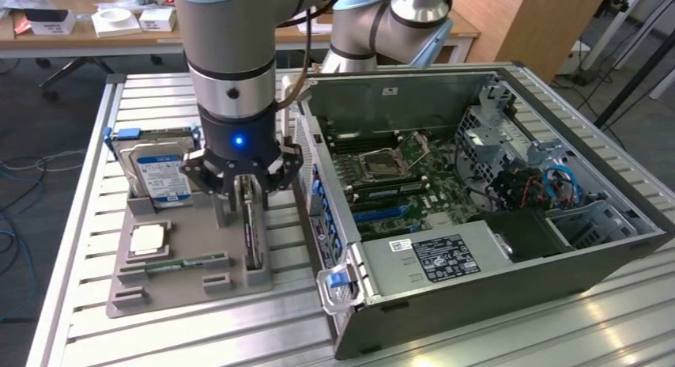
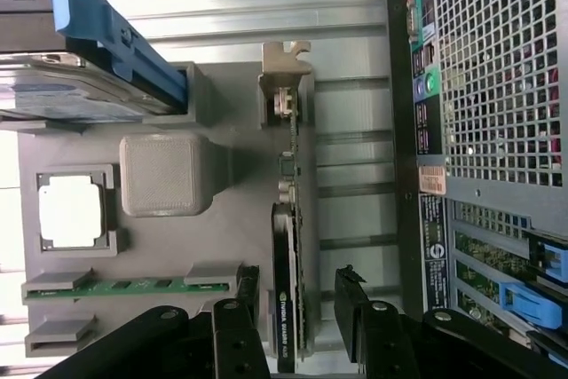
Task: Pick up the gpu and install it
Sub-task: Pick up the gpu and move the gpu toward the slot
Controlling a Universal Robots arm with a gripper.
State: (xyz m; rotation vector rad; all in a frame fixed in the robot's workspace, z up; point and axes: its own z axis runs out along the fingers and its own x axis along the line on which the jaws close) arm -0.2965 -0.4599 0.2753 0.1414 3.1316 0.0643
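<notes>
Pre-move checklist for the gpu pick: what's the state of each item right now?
1. gripper open: ok, fingers stand apart.
2. gripper straddles the gpu: ok, one finger on each side of the card.
3. gpu upright on edge in the gray holder: ok.
4. gpu gripped: not ok, a gap shows beside the card.
5. computer case side open, motherboard exposed: ok.
6. Free place for the card on the motherboard: ok, an empty blue slot shows.
</notes>
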